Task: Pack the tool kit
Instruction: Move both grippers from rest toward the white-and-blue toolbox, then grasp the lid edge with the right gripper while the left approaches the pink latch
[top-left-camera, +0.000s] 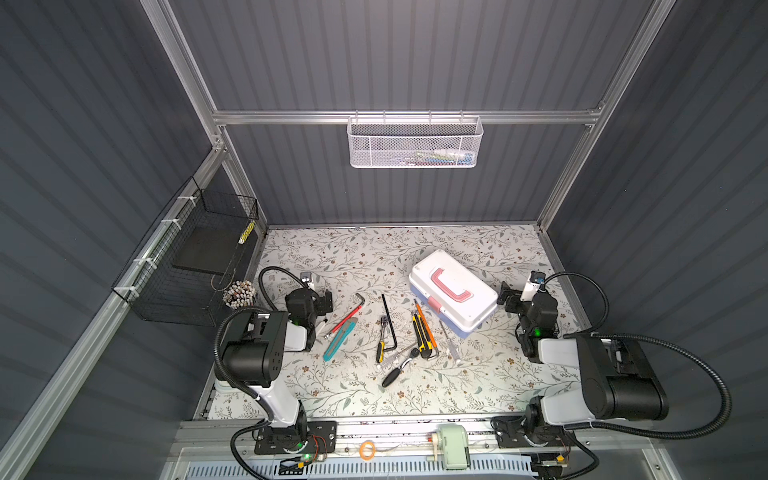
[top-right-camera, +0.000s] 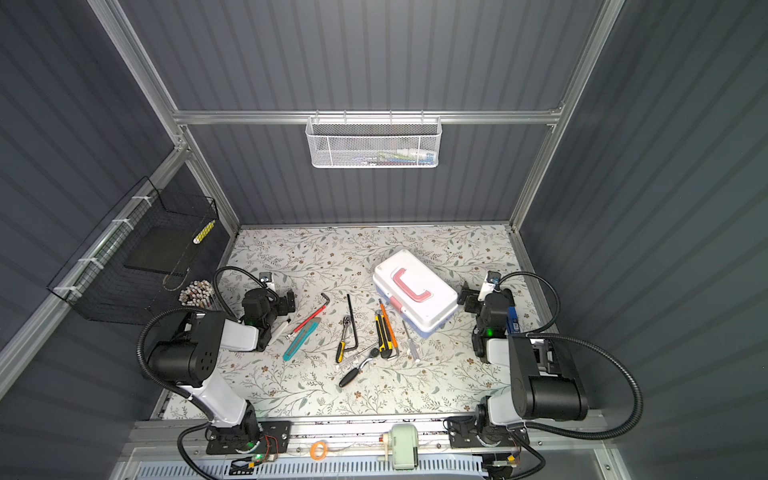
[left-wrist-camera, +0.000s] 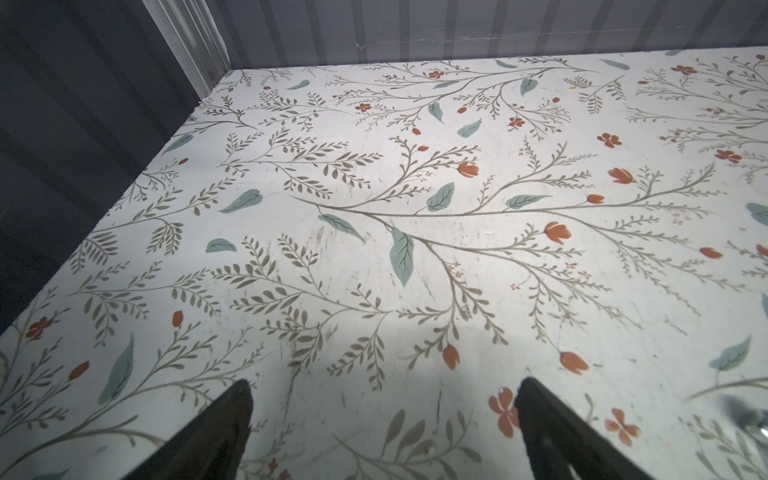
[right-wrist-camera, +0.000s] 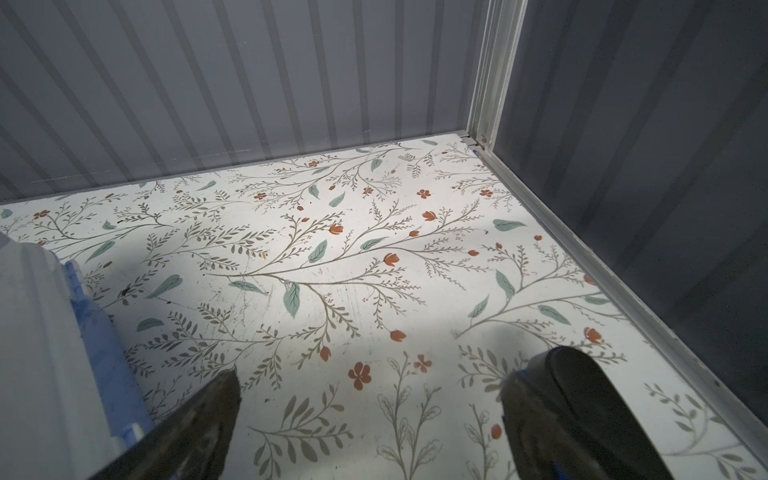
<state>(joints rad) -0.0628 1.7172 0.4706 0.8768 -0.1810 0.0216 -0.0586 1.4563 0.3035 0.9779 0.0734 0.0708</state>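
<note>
The tool kit (top-left-camera: 453, 293) (top-right-camera: 415, 291) stands shut right of the middle of the floral table in both top views: white lid, pink handle and latch, light blue base. Small tools lie left of and in front of it: a red hex key (top-left-camera: 347, 316), a teal utility knife (top-left-camera: 338, 338), a black hex key (top-left-camera: 389, 322), a yellow-and-black utility knife (top-left-camera: 420, 334) and a black-handled ratchet (top-left-camera: 399, 370). My left gripper (top-left-camera: 320, 298) (left-wrist-camera: 384, 386) is open over bare table, left of the tools. My right gripper (top-left-camera: 509, 297) (right-wrist-camera: 374, 374) is open and empty, just right of the kit's end (right-wrist-camera: 41, 353).
A white mesh basket (top-left-camera: 413, 143) hangs on the back rail. A black wire basket (top-left-camera: 195, 257) is fixed to the left wall, with a cup of sticks (top-left-camera: 239, 294) below it. A pale green device (top-left-camera: 453, 446) and an orange ring (top-left-camera: 367, 450) sit on the front rail.
</note>
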